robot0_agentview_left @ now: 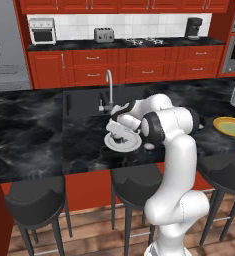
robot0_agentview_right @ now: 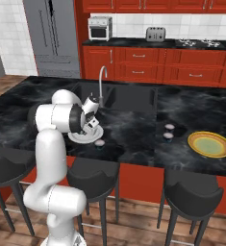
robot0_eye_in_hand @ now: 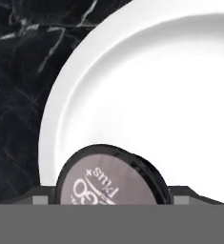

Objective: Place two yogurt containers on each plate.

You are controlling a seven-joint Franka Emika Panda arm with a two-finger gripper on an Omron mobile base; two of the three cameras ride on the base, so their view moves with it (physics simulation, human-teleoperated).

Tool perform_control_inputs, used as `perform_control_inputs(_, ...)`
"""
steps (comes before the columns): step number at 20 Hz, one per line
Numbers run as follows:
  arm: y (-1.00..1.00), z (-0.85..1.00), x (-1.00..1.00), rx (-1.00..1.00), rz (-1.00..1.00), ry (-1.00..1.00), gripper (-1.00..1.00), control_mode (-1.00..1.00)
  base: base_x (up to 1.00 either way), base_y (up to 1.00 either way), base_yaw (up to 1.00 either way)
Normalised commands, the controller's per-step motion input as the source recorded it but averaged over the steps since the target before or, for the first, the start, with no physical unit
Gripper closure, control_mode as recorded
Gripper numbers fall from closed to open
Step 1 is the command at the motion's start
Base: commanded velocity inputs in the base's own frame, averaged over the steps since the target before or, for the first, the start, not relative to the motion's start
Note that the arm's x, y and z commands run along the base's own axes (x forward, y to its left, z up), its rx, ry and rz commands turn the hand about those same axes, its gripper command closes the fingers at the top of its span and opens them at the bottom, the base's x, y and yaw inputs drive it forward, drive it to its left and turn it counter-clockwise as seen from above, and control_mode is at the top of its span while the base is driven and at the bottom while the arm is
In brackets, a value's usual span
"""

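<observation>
Nearest the stools, by the front edge of the black marbled surface (robot0_agentview_right: 133, 120), a tiny round yogurt cup with a pale top (robot0_agentview_right: 100, 142) stands just beside the plain white round plate (robot0_eye_in_hand: 147, 90). The two-finger gripper (robot0_agentview_left: 120, 131) hangs low over that plate, and in the hand view a yogurt cup with a greyish-pink printed lid and dark rim (robot0_eye_in_hand: 111, 183) sits right between its finger tips, above the plate's inner part. The gripper looks closed around this cup, though the tips themselves are mostly hidden, and I cannot tell whether the cup already rests on the plate or is just above it.

Further along the surface toward its right side, two more small cups (robot0_agentview_right: 169, 127) (robot0_agentview_right: 168, 136) stand close together on the bare stone, near the yellow round plate with a greenish centre and orange rim (robot0_agentview_right: 209, 144), which carries nothing.

By my reading the task is at an early stage: at best the first cup is being set down, with one more needed for the white plate and two for the yellow one.
</observation>
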Motion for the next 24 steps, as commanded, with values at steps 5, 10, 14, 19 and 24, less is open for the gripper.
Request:
perform_control_inputs(5,0.00,0.08,-0.06,0.00,0.00,-0.03,-1.00,-1.00,0.00,0.00,0.00)
perform_control_inputs(10,-0.01,0.34,-0.03,-0.02,0.00,-0.01,-1.00,-1.00,0.00,0.00,0.00)
perform_control_inputs(14,-0.32,0.16,-0.04,-0.12,0.00,0.00,-1.00,-1.00,0.00,0.00,0.00)
perform_control_inputs(19,-0.53,0.18,-0.19,-0.15,-0.01,0.00,-1.00,-1.00,0.00,0.00,0.00)
perform_control_inputs(24,-0.23,0.59,-0.42,-0.13,-0.15,-0.07,-1.00,-1.00,0.00,0.00,0.00)
